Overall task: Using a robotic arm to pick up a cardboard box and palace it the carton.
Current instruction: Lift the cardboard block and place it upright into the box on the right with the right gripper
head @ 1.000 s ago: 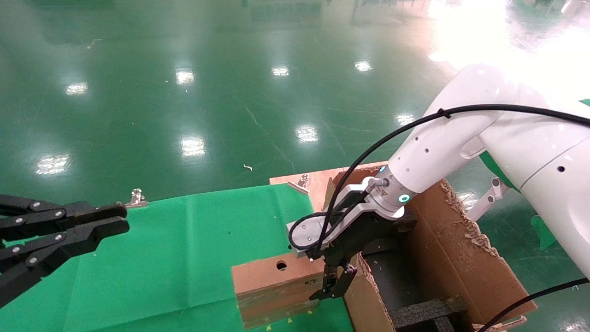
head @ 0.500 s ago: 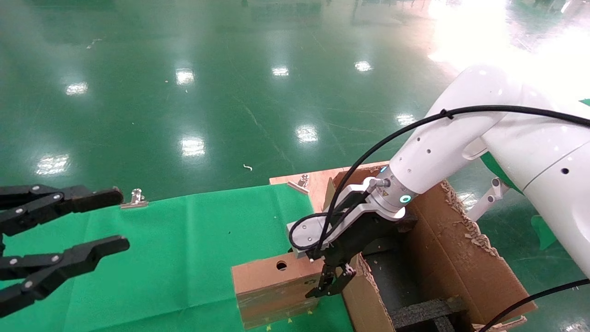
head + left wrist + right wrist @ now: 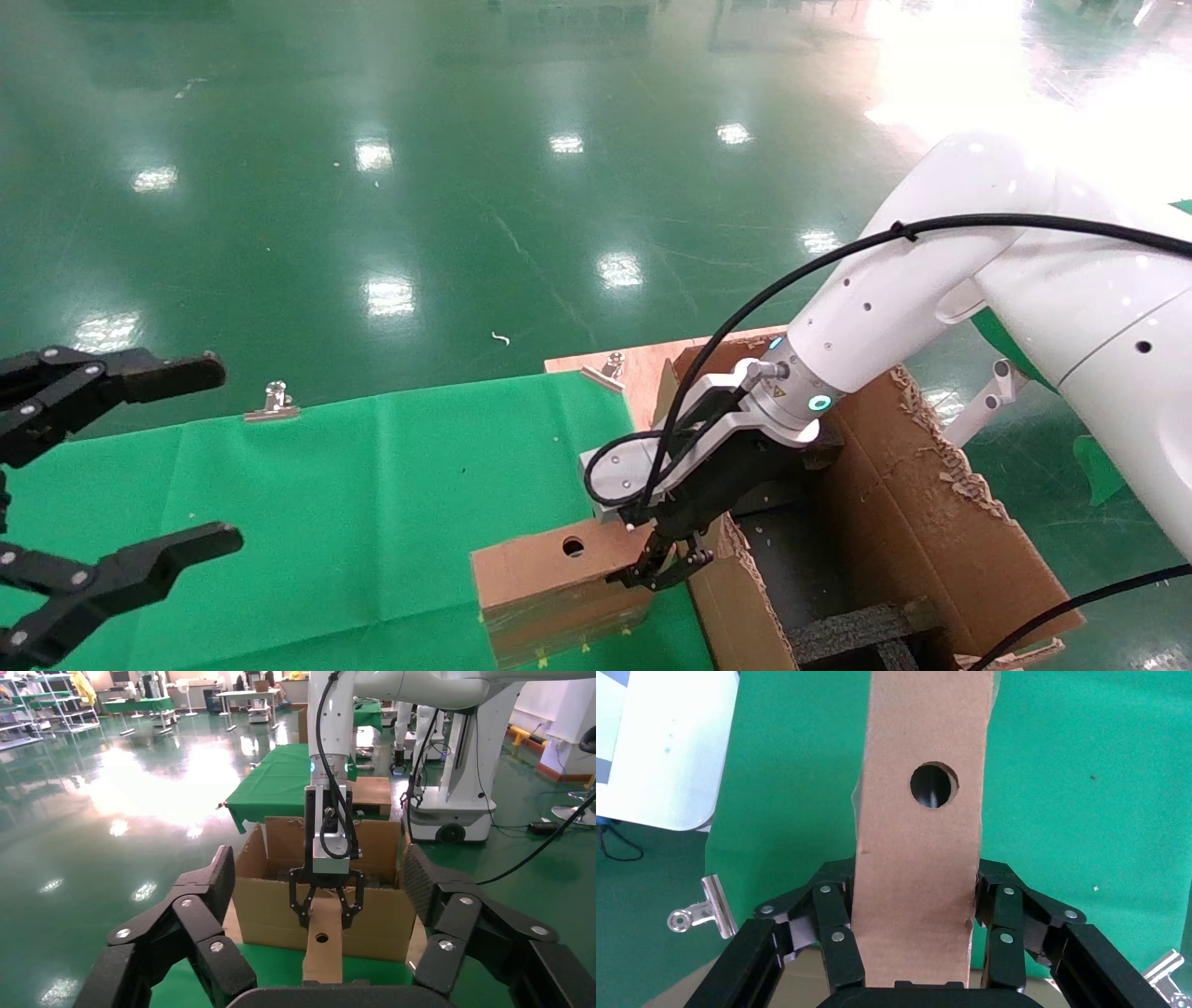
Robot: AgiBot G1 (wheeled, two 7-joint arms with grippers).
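1. Clamping the cardboard box (image 3: 559,582) between its fingers, my right gripper (image 3: 663,567) grips its end nearest the carton (image 3: 894,522).
2. I see my left gripper (image 3: 84,485) spread wide, well apart.

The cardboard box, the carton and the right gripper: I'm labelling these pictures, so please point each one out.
cardboard box (image 3: 535,564): head view, top face beside the round hole.
carton (image 3: 931,522): head view, inner face of its right flap.
right gripper (image 3: 916,913): right wrist view, midway between its fingertips, clamping the box.
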